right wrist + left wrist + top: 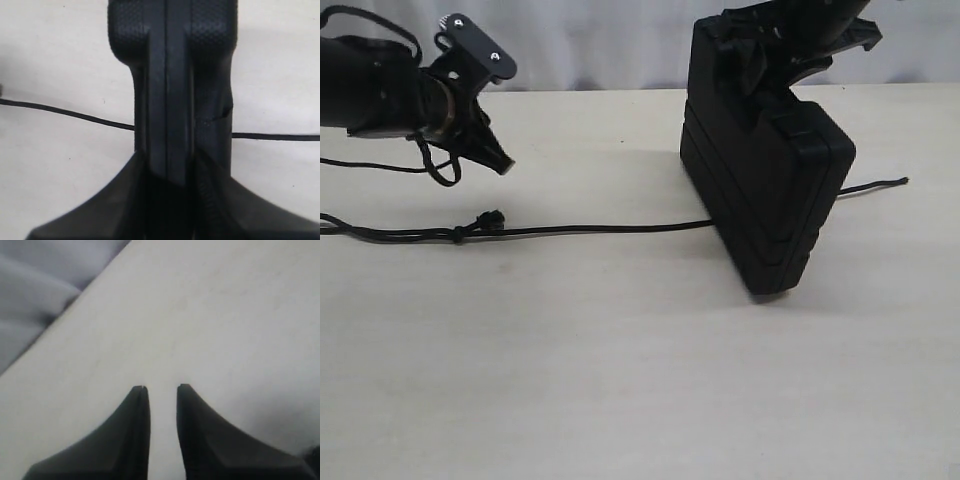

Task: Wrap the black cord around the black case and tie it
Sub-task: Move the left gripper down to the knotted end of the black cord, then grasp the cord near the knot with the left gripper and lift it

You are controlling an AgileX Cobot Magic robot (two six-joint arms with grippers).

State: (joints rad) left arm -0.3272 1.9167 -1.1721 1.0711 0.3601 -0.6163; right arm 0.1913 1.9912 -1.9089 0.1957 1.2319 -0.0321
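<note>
1. right gripper (169, 160): jaws clamped on the top edge of the black case (770, 190), which stands on its narrow side on the table (620, 380).
2. left gripper (162, 387): fingers a narrow gap apart, nothing between them; hovers over bare table, near the knot (470, 230) but clear of it.
3. black cord (600, 229): lies flat across the table, runs under the case, one end emerging on the case's right.
4. count: two grippers, one case, one cord.
5. surroundings: thin arm wire (445, 170) looping below the left arm; grey cloth (600, 40) behind the table. the case hides the cord's middle stretch.
</note>
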